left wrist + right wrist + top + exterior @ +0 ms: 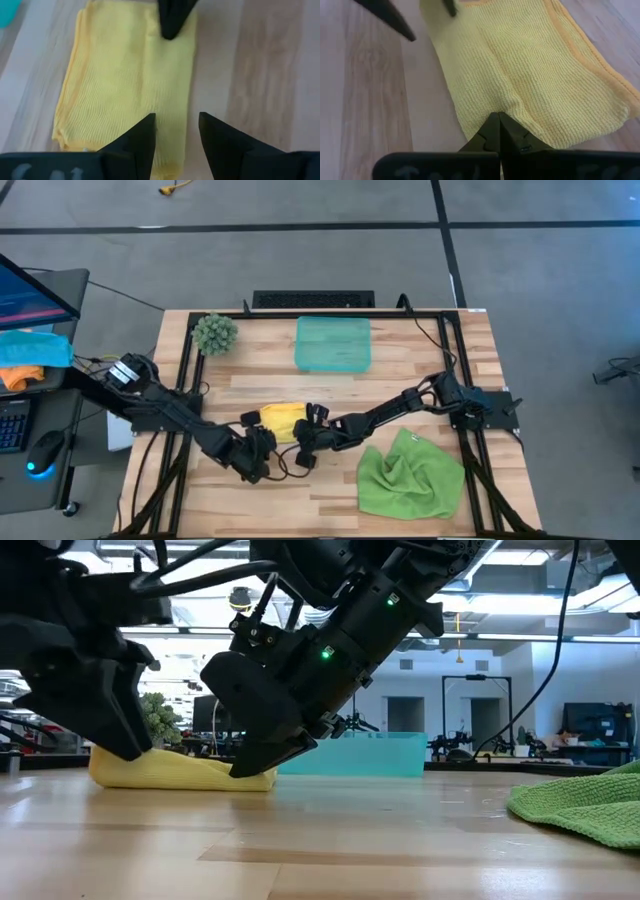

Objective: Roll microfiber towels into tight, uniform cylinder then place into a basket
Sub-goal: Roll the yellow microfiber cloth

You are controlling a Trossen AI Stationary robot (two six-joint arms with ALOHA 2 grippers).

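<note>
**Both grippers at the yellow towel, mid-table**

The yellow towel (283, 420) lies folded flat on the table (330, 490), near the middle, on the front side of the basket (333, 344) and well apart from it. In the low view the towel is a low, long pad on the wood, not a cylinder.

The left gripper (176, 131) is at the front left end of the towel. Its two fingers stand apart, released, with one finger over the cloth edge and the other over bare wood. They hold nothing that I can see.

The right gripper (498, 131) is at the other end of the towel, coming from the right. Its jaws are clenched together to a point, and this point touches the towel edge, where the cloth shows a small crease. Whether a bit of cloth is pinched between them, I cannot tell.

The green towel (410, 475) lies crumpled at the front right of the table, beside the right arm, untouched. The basket stands at the back middle, with no towel inside. A fuzzy green ball (215, 333) is at the back left corner.
</note>
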